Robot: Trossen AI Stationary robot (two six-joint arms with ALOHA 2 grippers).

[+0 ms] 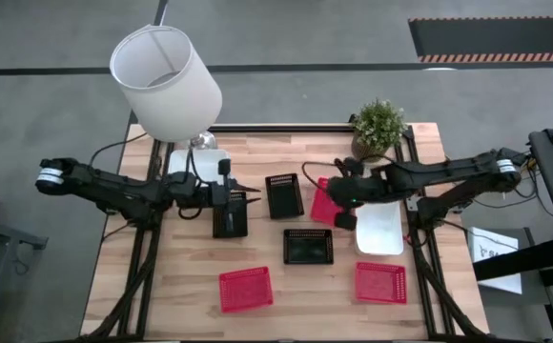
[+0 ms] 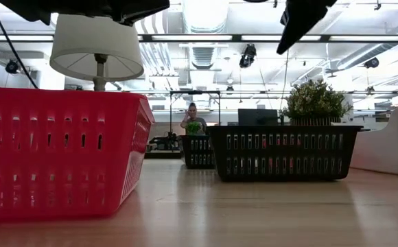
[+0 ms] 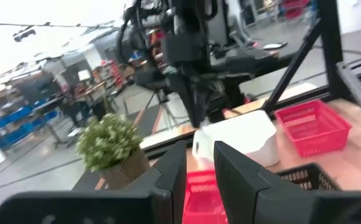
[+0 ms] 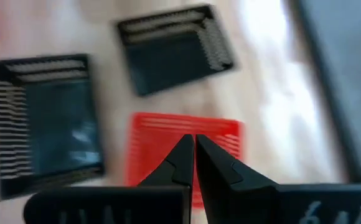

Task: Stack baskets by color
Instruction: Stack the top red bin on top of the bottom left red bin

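A light wooden table (image 1: 286, 295) stands on a grey floor (image 1: 48, 114) crossed by dark lines, with a hazard-striped mat (image 1: 494, 38) nearby. Beyond it, a person (image 2: 193, 118) sits in an open workshop under bright ceiling lights (image 2: 206, 14) and exposed ducts.

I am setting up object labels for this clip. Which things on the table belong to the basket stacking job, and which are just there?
Part of the job:
red baskets
black baskets
white baskets

Just there:
lampshade
potted plant
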